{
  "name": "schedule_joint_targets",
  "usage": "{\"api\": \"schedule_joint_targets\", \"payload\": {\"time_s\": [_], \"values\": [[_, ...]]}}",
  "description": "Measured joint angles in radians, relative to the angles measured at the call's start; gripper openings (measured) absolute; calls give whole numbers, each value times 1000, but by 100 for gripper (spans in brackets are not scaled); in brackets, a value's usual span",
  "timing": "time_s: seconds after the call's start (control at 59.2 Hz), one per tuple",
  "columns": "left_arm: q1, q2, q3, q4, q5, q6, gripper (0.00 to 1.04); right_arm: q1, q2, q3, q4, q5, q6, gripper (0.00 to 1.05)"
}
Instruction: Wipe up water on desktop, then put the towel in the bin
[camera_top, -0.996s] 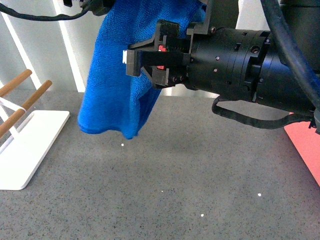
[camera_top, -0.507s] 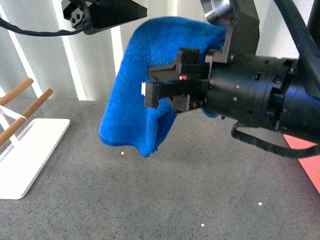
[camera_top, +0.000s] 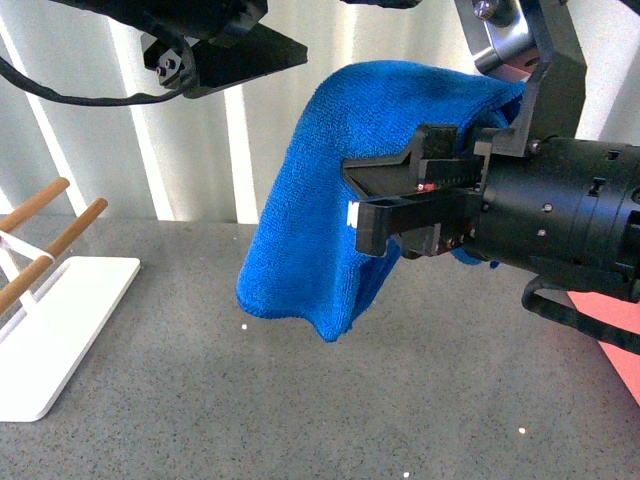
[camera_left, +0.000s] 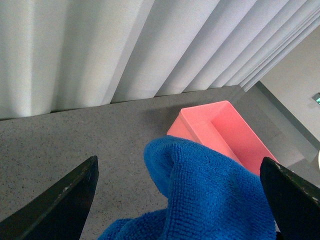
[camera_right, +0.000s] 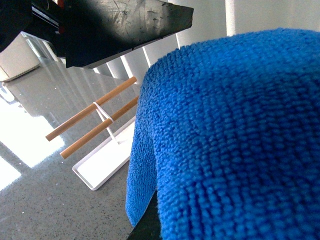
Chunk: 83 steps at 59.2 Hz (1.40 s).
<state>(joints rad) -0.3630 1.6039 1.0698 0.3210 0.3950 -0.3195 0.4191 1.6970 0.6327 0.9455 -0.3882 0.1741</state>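
Towel (camera_top: 300, 230) hung clear above the desktop (camera_top: 200, 400), clamped in the right gripper (camera_top: 385, 200), held high, likely so nothing dragged on the way to the bin (camera_left: 225, 130). Left gripper (camera_left: 178, 161) gaped empty.

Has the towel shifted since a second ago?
Yes. The towel, held by the right gripper, has moved rightward, away from the white rack, toward the bin.

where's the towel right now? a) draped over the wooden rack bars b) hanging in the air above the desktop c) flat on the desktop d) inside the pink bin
b: the towel hangs with its lower edge clear of the desktop.
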Motion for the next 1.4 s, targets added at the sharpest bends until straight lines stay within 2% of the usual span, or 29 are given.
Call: {"api": "schedule_joint_targets", "payload": {"time_s": [0.017, 0.051, 0.068, 0.084, 0.101, 0.169, 0.236, 0.27, 0.371, 0.54, 0.726, 1.03, 1.114, 1.317, 1.401], "values": [[0, 0, 0, 0, -1, 1, 98, -2, -5, -5, -2, 0, -3, 5], [-14, -1, -12, 41, -71, 26, 95, -5, -11, -11, -3, 1, -4, 5], [-21, -7, -32, 94, -195, 61, 91, -5, -13, -13, -3, 1, -5, 5], [-23, -10, -45, 124, -248, 77, 90, -7, -18, -17, -5, 2, -7, 5], [-24, -19, -74, 179, -343, 110, 86, -7, -19, -18, -6, 2, -7, 5], [-20, -67, -178, 303, -569, 197, 75, -10, -29, -24, -13, 4, -13, 5], [6, -130, -282, 374, -691, 246, 65, -15, -40, -34, -17, 11, -15, 5], [24, -163, -329, 397, -702, 259, 59, -19, -47, -37, -21, 13, -17, 5], [97, -282, -517, 458, -665, 293, 34, -27, -72, -49, -36, 24, -26, 5], [151, -392, -681, 492, -595, 304, 4, -27, -95, -63, -47, 32, -28, 5], [226, -555, -845, 495, -529, 311, 4, -23, -128, -69, -59, 45, -31, 5], [278, -731, -951, 425, -477, 312, 4, -13, -152, -73, -94, 66, -40, 5], [333, -783, -974, 393, -406, 312, 4, -4, -164, -73, -104, 71, -40, 5], [360, -900, -1010, 316, -399, 312, 4, 13, -176, -78, -119, 81, -47, 5], [360, -921, -1046, 343, -397, 312, 4, 18, -176, -85, -119, 100, -48, 5]]}}
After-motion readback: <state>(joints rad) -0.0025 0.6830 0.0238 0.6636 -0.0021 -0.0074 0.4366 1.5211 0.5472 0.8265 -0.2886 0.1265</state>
